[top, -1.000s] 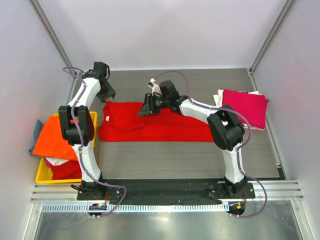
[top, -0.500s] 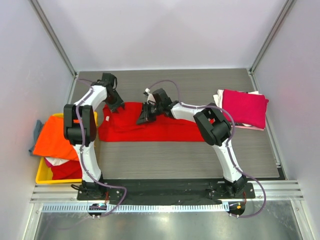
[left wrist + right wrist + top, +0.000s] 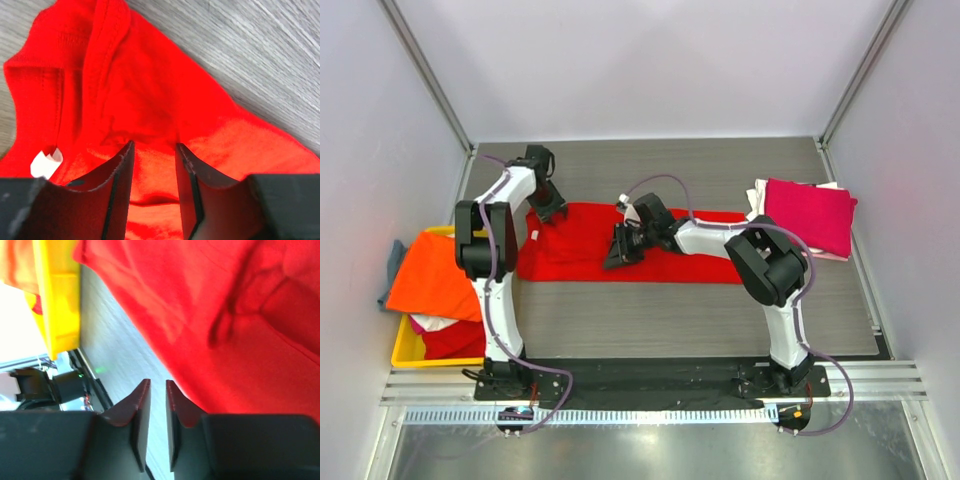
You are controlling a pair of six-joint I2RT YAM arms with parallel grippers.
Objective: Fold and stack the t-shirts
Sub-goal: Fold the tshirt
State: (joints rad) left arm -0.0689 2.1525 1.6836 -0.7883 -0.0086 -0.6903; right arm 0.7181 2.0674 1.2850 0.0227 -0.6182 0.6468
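At the far left a yellow crate holds an orange t-shirt draped over its rim, with red and white cloth under it. Just right of it, the left gripper is down on the far-left corner of the red t-shirt, near the collar. In the left wrist view its fingers stand partly spread with a ridge of cloth between them and a white tag beside them. The red t-shirt lies spread across the middle of the table. The right gripper sits at its near edge, fingers almost pressed together, no cloth visible in the slit. At the far right a folded magenta-pink t-shirt rests on a white one.
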